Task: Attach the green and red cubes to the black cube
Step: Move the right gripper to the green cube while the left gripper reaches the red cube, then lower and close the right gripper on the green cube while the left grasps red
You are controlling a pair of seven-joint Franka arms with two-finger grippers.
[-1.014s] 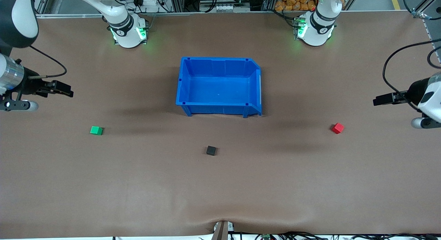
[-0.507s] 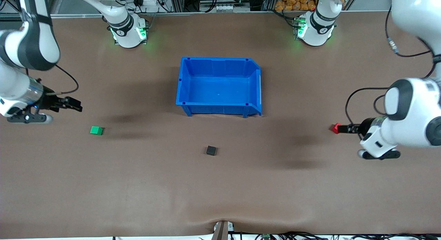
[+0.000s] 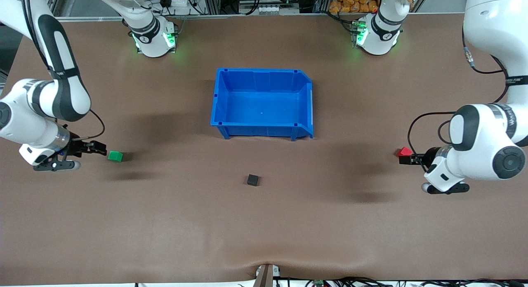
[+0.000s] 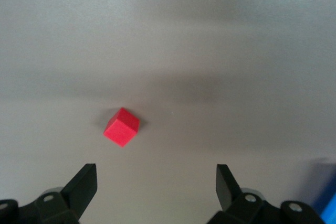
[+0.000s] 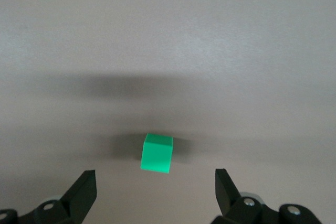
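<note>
The green cube [image 3: 115,156] lies on the table toward the right arm's end; it also shows in the right wrist view [image 5: 157,153]. My right gripper [image 3: 98,148] is open and still well above the green cube, not touching it. The red cube [image 3: 404,151] lies toward the left arm's end, partly covered in the front view; it also shows in the left wrist view [image 4: 122,127]. My left gripper [image 3: 407,159] is open, still high above the red cube, apart from it. The black cube [image 3: 253,180] lies alone mid-table, nearer the front camera than the bin.
A blue bin [image 3: 307,114] stands empty mid-table, farther from the front camera than the black cube. Cables hang from both wrists. A small fixture [image 3: 267,274] sits at the table's near edge.
Both arms have swung in and come down: the right gripper toward the green cube, the left gripper toward the red cube. The cubes have not moved.
</note>
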